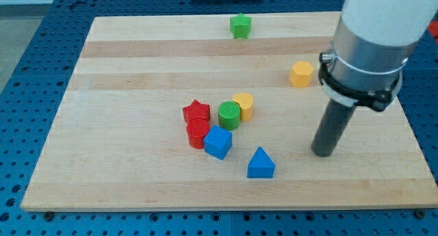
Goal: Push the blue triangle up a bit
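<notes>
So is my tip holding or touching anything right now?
Nothing is held. My tip stands free, apart from the blue triangle, on that block's right in the view.

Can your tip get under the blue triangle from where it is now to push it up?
Probably yes. My tip sits to the view's right of the blue triangle, with bare board between them and below it.

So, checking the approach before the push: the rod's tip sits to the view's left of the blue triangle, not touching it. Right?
Not quite. In the camera view my tip stands to the view's right of the blue triangle, not its left. The rest holds: bare board lies between them, so they are not touching.
</notes>
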You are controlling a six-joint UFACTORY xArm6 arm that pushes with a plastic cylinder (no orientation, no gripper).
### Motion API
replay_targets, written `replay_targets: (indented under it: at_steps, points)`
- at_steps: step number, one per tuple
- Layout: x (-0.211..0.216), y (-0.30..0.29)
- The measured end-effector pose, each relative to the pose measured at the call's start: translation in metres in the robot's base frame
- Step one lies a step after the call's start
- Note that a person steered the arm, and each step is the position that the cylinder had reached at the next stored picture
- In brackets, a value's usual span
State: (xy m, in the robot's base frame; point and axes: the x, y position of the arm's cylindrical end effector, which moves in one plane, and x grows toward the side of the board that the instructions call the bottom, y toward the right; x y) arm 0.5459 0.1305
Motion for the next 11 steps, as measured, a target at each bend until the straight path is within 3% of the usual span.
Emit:
replay_targets:
  at_steps: [1,2,5,6,7,9,10,11]
  points:
    - [0.019,-0.049]
    - [0.019,-0.049]
    - [-0.019,-0.064]
    - [0.006,-0.021]
    - [0.061,-0.017]
    - [0.063,-0.025]
    - [0.031,-0.087]
    - [0.031,-0.087]
